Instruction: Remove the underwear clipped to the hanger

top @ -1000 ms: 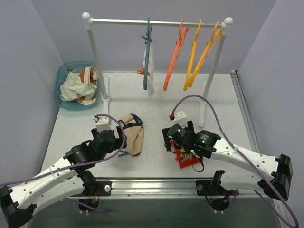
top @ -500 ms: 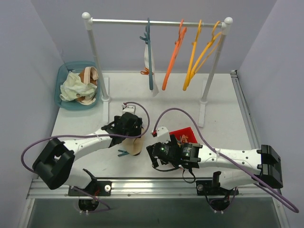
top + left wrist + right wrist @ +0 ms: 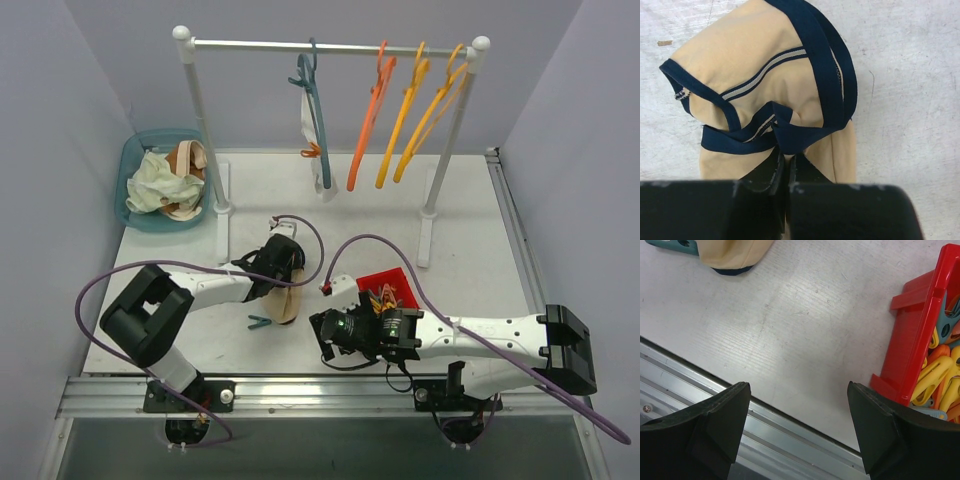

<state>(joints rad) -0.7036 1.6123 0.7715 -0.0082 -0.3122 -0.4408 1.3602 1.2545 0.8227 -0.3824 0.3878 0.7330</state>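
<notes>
A cream underwear with dark navy trim (image 3: pixel 289 301) (image 3: pixel 765 55) lies crumpled on the table in front of the rack. My left gripper (image 3: pixel 284 268) (image 3: pixel 786 157) is down on it, its jaws shut on the bunched navy trim. A white underwear (image 3: pixel 307 118) hangs clipped to the teal hanger (image 3: pixel 319 135) on the rail by an orange clip (image 3: pixel 311 152). My right gripper (image 3: pixel 328 338) (image 3: pixel 799 390) stands open and empty over the table's front edge, to the right of the cream underwear (image 3: pixel 735 252).
A red bin (image 3: pixel 384 283) (image 3: pixel 912 335) of coloured clips sits by the right gripper. A teal clip (image 3: pixel 260 322) (image 3: pixel 670 244) lies near the cream underwear. Orange and yellow hangers (image 3: pixel 410 110) hang on the rack. A teal basket (image 3: pixel 136 150) of cloths stands back left.
My left gripper has gone from open to shut on the cream underwear's trim, and its arm has reached a little further. The right arm has moved toward the table's front edge. The hangers have swung slightly.
</notes>
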